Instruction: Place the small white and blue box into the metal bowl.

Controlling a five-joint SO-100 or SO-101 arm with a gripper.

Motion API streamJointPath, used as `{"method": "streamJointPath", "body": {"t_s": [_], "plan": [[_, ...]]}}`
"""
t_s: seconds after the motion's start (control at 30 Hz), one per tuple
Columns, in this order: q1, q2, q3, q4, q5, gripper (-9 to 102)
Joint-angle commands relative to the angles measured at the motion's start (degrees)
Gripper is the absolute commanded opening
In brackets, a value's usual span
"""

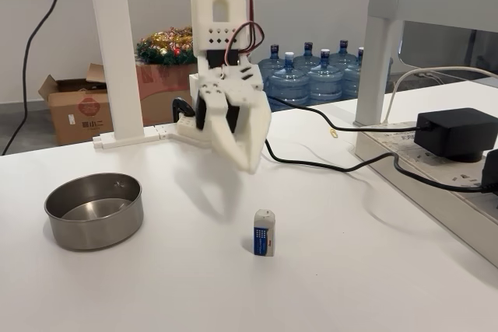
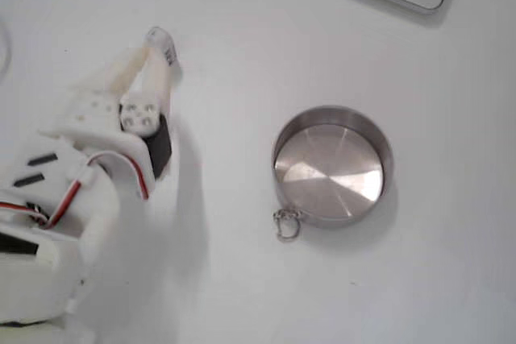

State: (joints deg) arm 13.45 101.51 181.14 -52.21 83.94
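In a fixed view from the side, the metal bowl (image 1: 94,210) is sitting at the lower left of the frame on the white worktop (image 1: 366,270), its open mouth facing up. To its right, near the centre, the white tool (image 1: 237,149) is hanging above the worktop with its tips slanting down toward the lower right; its fingers are shut, pinching nothing. Further right and lower, the small white and blue box (image 1: 264,232) is standing upright on end, long axis vertical, white top up, blue face turned toward the camera, well apart from the bowl and clear of the tool. At the right edge a black power adapter (image 1: 455,132) is resting on a power strip. In a fixed view from above, the tool (image 2: 153,54) is occupying the left side, pointing toward the top of the frame, with the box (image 2: 161,39) showing just at its tips; the bowl (image 2: 330,165) is lying right of centre, a small key ring (image 2: 286,224) hanging off its lower-left rim.
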Motion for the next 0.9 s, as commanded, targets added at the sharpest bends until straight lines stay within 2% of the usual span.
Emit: {"method": "streamJointPath", "body": {"t_s": [0.0, 0.17, 0.33, 0.43, 0.87], "plan": [[0.4, -5.6, -0.9, -1.1, 3.5, -4], [-1.2, -12.9, -7.0, -1.1, 4.3, -3], [-1.3, -13.5, -9.2, -1.1, 7.8, 13], [-1.6, -13.5, -10.1, -1.1, 9.9, 19], [-3.0, -17.6, -15.7, -1.1, 10.4, 24]]}}
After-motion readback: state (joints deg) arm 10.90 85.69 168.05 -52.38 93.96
